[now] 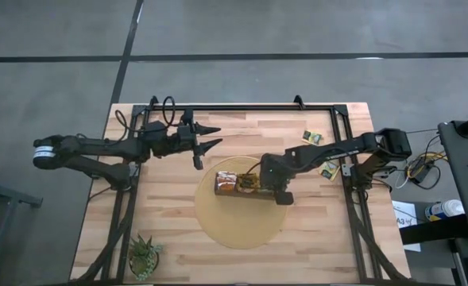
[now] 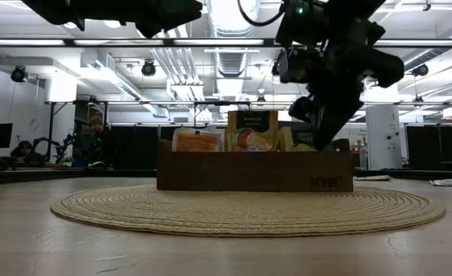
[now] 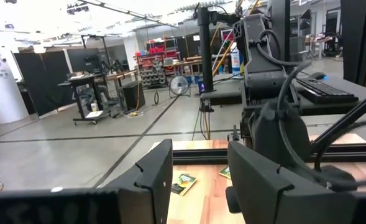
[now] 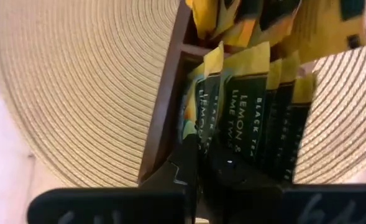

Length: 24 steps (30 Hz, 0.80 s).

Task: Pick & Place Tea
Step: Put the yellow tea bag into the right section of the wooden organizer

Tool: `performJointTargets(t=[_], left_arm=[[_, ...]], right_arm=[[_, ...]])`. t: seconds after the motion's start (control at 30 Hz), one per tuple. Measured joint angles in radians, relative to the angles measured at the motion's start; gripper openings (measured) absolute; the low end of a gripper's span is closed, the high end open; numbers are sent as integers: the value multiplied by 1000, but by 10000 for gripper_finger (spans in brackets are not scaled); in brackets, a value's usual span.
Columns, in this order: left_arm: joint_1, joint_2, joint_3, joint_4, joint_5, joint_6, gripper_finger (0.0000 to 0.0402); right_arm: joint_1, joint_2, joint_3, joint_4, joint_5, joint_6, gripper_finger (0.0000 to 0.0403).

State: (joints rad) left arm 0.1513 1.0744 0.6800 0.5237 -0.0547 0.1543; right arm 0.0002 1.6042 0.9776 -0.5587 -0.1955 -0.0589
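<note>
The long dark-brown box [image 1: 235, 183] stands on a round woven mat [image 1: 241, 222]. Tea sachets stand upright in it: an orange one [image 2: 197, 141], a green-and-yellow one [image 2: 252, 130], and several black-and-yellow ones [image 4: 257, 106]. My right gripper [image 1: 271, 186] reaches down into the box's right end [image 2: 321, 123] and is shut on a black-and-yellow sachet. Two more sachets [image 1: 311, 137] [image 1: 329, 169] lie flat on the table. My left gripper [image 1: 207, 137] hovers open above the table's far left part, holding nothing. My right gripper pinches one black-and-yellow sachet [image 4: 202, 134] between its two fingers [image 4: 181, 163], coming from above and pointing down into the box. The sachet stands on edge among its neighbours in the compartment. The fingers hide how far back it reaches.
A small green spiky plant [image 1: 144, 256] sits at the table's near left corner. A black frame [image 1: 241, 107] runs along the table's far and side edges. Bare wood lies near the mat on the near side. People and equipment show in the room behind.
</note>
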Motion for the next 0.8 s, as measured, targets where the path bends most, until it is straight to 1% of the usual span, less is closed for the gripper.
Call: performJointTargets(t=[0.13, 0.2, 0.3, 0.47, 0.6, 0.7, 0.8], left_arm=[[0, 0, 0, -1, 0, 0, 148], [0, 0, 0, -2, 0, 1, 148], [0, 0, 0, -4, 0, 1, 148], [0, 0, -9, -8, 0, 2, 148], [0, 0, -26, -8, 0, 2, 148], [0, 0, -41, -9, 0, 2, 148], [0, 0, -51, -18, 0, 1, 148]], right_arm=[[0, -19, 27, -45, 0, 0, 11], [0, -21, 50, -99, 0, 0, 23], [0, -21, 88, -154, 0, 11, 59], [0, -23, 130, -210, 0, 23, 136], [-14, -30, 184, -349, 6, 23, 191], [-40, -54, 195, -440, 13, 26, 219], [-82, -103, 165, -478, 13, 42, 237]])
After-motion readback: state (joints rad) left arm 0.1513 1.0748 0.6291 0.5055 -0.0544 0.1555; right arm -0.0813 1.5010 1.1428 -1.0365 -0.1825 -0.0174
